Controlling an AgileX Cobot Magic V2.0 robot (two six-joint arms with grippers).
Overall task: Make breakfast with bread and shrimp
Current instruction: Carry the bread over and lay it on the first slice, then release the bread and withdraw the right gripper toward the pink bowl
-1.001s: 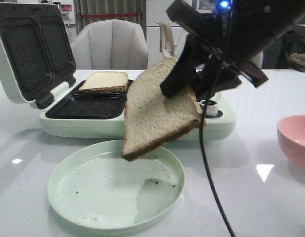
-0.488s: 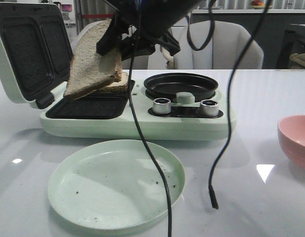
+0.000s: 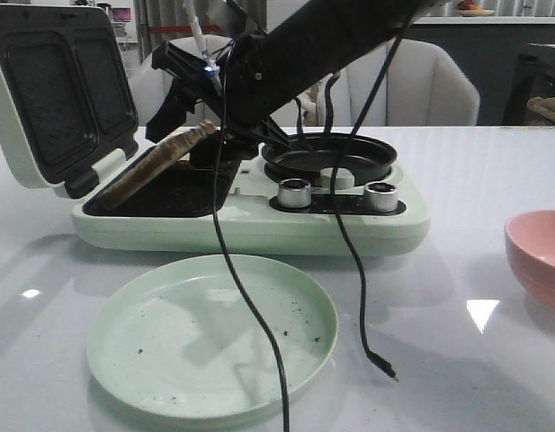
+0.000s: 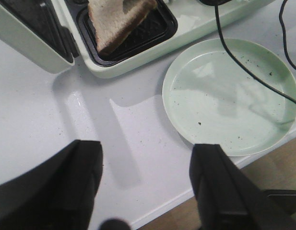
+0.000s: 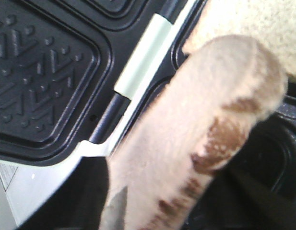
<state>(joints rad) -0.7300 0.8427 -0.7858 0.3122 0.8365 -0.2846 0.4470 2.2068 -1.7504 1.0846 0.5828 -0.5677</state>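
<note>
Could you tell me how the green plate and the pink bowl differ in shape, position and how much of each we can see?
The green plate is wide and shallow; the pink bowl is deeper, with steep sides. The plate lies in front of the sandwich maker, while the bowl stands far right. The plate shows whole, but the bowl is cut off by the picture's edge. Both sit on the white table.

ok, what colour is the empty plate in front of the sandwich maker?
Pale mint green, with a few dark crumbs on it. The plate shows best in the front view.

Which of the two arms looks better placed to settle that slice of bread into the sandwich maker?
The right. The right gripper is letting go of the bread slice, tilted with its low edge in the sandwich maker's near tray. The left gripper hangs open over bare table, holding nothing.
</note>
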